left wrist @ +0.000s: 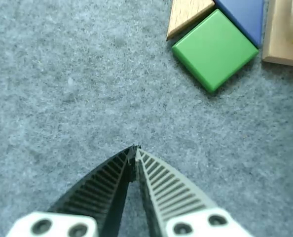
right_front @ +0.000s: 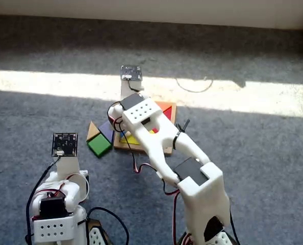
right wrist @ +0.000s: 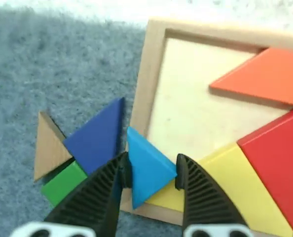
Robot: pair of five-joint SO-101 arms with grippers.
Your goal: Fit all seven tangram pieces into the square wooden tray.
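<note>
Right gripper (right wrist: 151,167) opens around the light-blue triangle (right wrist: 144,174) over the rim of the wooden tray (right wrist: 142,89); stiff, light, likely slick, best held by its edges.

Pale wooden tray (right wrist: 145,84), fuzzy carpet (left wrist: 77,84)

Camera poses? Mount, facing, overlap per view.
High view: fixed above, looking down on the carpet; left arm and right arm show, the latter over the tray.
Left wrist view: on the left arm, facing the carpet; shut left pincer shows.
Right wrist view: over the tray's corner; right pincer opens around the light blue triangle.
Shared: both wrist views show the green square.
</note>
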